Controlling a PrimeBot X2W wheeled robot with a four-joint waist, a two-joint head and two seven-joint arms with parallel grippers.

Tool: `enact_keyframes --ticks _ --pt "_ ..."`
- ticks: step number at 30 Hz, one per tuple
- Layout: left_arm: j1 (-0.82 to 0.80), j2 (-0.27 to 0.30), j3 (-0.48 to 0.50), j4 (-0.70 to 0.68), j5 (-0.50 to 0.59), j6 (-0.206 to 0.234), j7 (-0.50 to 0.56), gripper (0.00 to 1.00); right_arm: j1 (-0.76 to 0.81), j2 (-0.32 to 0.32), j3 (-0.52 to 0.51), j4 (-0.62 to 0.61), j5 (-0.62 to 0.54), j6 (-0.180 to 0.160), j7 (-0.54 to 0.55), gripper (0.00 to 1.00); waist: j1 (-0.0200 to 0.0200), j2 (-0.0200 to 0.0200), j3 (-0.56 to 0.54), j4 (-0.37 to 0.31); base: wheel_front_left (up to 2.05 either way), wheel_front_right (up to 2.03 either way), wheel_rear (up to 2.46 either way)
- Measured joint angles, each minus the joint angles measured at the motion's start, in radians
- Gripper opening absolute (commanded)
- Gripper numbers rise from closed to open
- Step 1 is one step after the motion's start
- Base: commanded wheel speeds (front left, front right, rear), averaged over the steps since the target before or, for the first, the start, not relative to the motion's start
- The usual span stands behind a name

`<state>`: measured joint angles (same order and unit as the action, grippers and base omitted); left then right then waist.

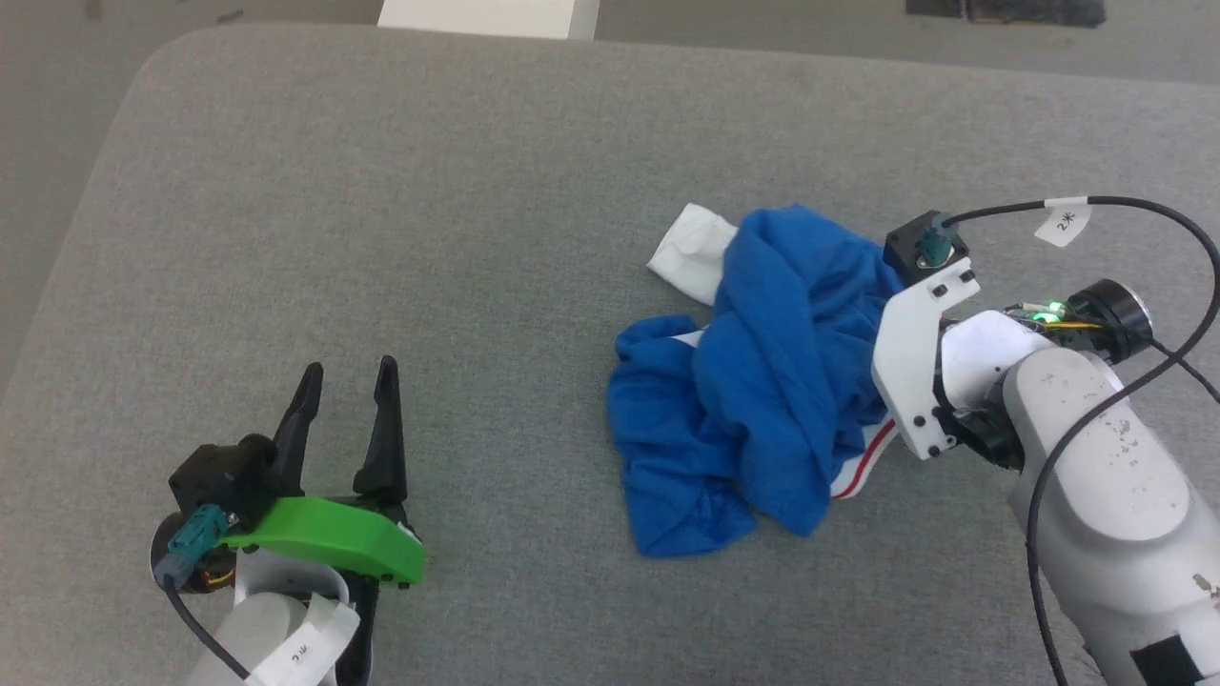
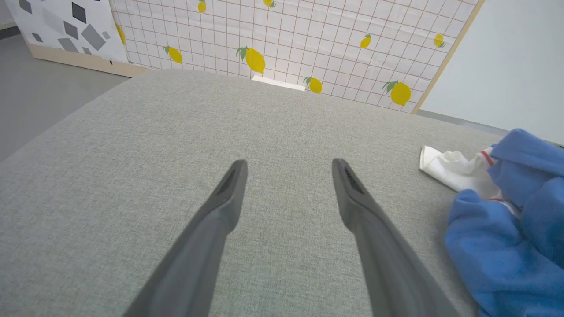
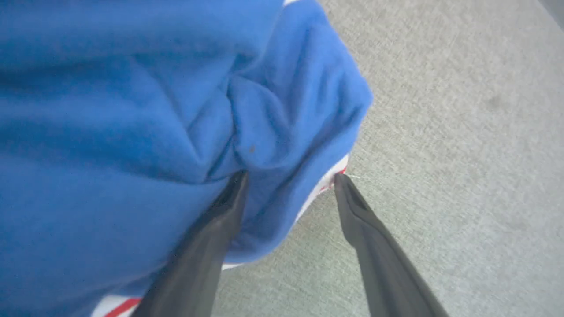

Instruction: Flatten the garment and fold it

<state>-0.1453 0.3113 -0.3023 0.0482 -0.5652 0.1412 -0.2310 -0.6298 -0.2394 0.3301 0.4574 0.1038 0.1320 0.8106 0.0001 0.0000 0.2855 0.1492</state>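
Note:
The garment (image 1: 762,381) lies crumpled in a heap on the right half of the grey padded surface (image 1: 429,238), royal blue with a white sleeve (image 1: 691,250) poking out at the far side and red-and-white trim (image 1: 863,467) at its near right. My right arm's white wrist bracket (image 1: 915,353) sits against the heap's right edge. In the right wrist view my right gripper (image 3: 290,175) is open, with a blue fold (image 3: 273,132) and trimmed hem between its spread fingers. My left gripper (image 1: 350,367) stands open and empty at the lower left, well away from the garment (image 2: 506,246).
The padded surface has a rounded far-left corner, and floor (image 1: 57,114) lies beyond it. A white block (image 1: 486,17) stands past the far edge. The left wrist view shows a lemon-patterned panel (image 2: 308,35) behind the surface. A black cable (image 1: 1144,205) loops over my right arm.

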Motion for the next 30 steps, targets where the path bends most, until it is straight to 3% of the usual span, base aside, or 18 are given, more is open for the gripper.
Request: enact_keyframes --ticks 5,6,7,8,15,22,30 --pt "-0.005 -0.005 0.001 0.017 -0.017 -0.009 -0.005 1.00 -0.034 -0.034 0.072 0.010 0.062 0.000 0.026 1.00 -0.0001 0.0000 0.027 0.023 0.00 0.00 0.00" --pt "-0.005 -0.006 0.001 0.021 -0.017 -0.010 -0.009 1.00 -0.040 -0.041 0.079 0.010 0.079 0.000 0.030 0.76 0.0000 0.0000 0.030 0.026 0.00 0.00 0.00" --pt "-0.005 -0.007 0.002 0.025 -0.017 -0.010 -0.010 1.00 -0.045 -0.046 0.083 0.010 0.092 0.000 0.031 0.28 -0.0001 0.0000 0.033 0.027 0.00 0.00 0.00" --pt "-0.005 -0.007 0.002 0.028 -0.017 -0.010 -0.010 1.00 -0.047 -0.049 0.086 0.010 0.100 0.000 0.029 0.00 0.0000 0.0000 0.033 0.028 0.00 0.00 0.00" --pt "-0.009 -0.012 0.006 0.046 -0.018 -0.017 -0.013 1.00 -0.041 -0.052 0.061 0.005 0.178 0.000 -0.048 0.00 0.0000 0.0000 0.004 0.012 0.00 0.00 0.00" --pt "0.017 -0.001 0.010 0.044 -0.024 -0.016 -0.011 1.00 0.045 -0.053 -0.146 -0.090 0.187 0.000 -0.152 0.00 0.0000 0.0000 -0.062 -0.025 0.00 0.00 0.00" --pt "0.048 0.002 -0.002 0.026 -0.027 -0.007 0.010 1.00 0.340 -0.007 -0.415 -0.212 0.145 0.000 -0.130 0.00 -0.0002 0.0000 -0.137 -0.073 0.00 0.00 0.00"
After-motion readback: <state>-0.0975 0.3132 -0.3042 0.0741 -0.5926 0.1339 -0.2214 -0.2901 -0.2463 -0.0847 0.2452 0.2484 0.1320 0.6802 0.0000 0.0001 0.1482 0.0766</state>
